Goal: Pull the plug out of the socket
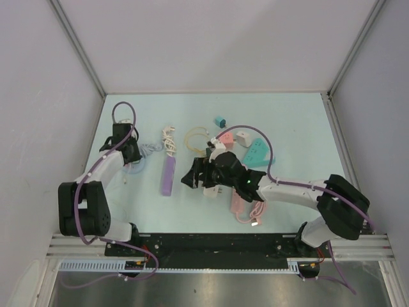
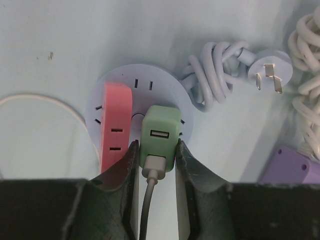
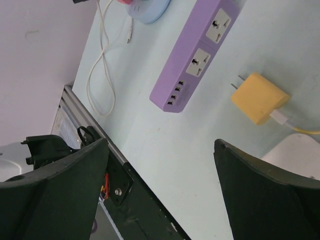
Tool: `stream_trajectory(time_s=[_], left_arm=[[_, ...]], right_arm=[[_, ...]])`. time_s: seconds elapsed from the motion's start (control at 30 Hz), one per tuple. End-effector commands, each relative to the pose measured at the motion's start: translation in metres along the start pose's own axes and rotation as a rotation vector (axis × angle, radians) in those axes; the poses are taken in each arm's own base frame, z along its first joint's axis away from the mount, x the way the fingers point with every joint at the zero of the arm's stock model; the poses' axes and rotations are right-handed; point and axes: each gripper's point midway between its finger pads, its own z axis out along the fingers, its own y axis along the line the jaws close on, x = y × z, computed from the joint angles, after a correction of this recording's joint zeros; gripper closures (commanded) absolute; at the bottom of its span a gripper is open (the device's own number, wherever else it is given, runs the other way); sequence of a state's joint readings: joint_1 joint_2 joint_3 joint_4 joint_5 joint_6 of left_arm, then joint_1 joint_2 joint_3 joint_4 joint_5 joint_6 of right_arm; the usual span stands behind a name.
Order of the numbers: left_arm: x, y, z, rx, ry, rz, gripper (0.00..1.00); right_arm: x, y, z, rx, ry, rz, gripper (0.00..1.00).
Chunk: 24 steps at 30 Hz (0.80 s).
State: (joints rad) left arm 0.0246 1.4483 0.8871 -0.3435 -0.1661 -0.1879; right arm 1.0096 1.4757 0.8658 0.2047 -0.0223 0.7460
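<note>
Left gripper (image 2: 156,152): matte black fingers (image 2: 125,170) clenched against both flanks of the green plug (image 2: 160,131). This glossy rounded-square block sits just ahead in the round lavender socket (image 2: 142,82), beside a smooth pink slab adapter (image 2: 116,125). Right gripper (image 3: 160,147): spread wide, grasping nothing, with a rectangular purple power strip (image 3: 197,55) beyond it.

Text, brands, numbers: none was legible in any view.
Green plug (image 2: 160,131): its faces were plain, with no lettering to read.
Round socket (image 2: 146,80): it showed slots only, with no readable marking.
Purple power strip (image 3: 200,55): no print could be read beside its outlets or ports.
Yellow charger (image 3: 260,98): its surface was plain, with nothing to read.
</note>
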Motion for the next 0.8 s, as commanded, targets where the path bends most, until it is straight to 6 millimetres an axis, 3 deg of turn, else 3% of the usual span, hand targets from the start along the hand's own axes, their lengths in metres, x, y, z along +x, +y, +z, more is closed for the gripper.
stream_trajectory(time_s=[0.0,0.03,0.07,0.13,0.2,0.27,0.37,0.43,0.5,0.53,0.6,0.77], left_arm=[[0.034,-0.002,-0.018,0.023,0.081,-0.091,1.00],[0.035,-0.001,-0.020,0.025,0.079,-0.097,1.00],[0.039,-0.002,-0.021,0.028,0.084,-0.104,0.99],[0.047,-0.003,-0.025,0.044,0.091,-0.105,0.99],[0.054,-0.001,-0.029,0.049,0.088,-0.110,1.00],[0.056,-0.003,-0.032,0.068,0.077,-0.111,1.00],[0.060,-0.004,-0.037,0.089,0.079,-0.090,1.00],[0.060,-0.006,-0.039,0.105,0.070,-0.087,1.00],[0.065,-0.010,-0.041,0.135,0.073,-0.088,1.00],[0.064,-0.012,-0.043,0.145,0.060,-0.088,1.00],[0.068,-0.017,-0.045,0.178,0.065,-0.085,1.00],[0.071,-0.020,-0.045,0.183,0.067,-0.068,0.99]], right_arm=[[0.008,0.032,0.022,-0.111,-0.037,0.074,0.15],[0.025,0.034,0.031,-0.109,-0.007,0.072,0.17],[0.022,0.045,0.037,-0.132,-0.019,0.074,0.18],[0.043,0.050,0.052,-0.118,0.011,0.059,0.21],[0.048,0.062,0.064,-0.133,0.019,0.055,0.21],[0.066,0.062,0.077,-0.137,0.046,0.069,0.22],[0.077,0.064,0.095,-0.157,0.056,0.108,0.27],[0.074,0.073,0.106,-0.191,0.039,0.129,0.28],[0.088,0.069,0.118,-0.195,0.071,0.136,0.30],[0.083,0.075,0.122,-0.214,0.060,0.144,0.30],[0.088,0.069,0.133,-0.199,0.062,0.159,0.30],[0.075,0.048,0.152,-0.147,0.009,0.209,0.28]])
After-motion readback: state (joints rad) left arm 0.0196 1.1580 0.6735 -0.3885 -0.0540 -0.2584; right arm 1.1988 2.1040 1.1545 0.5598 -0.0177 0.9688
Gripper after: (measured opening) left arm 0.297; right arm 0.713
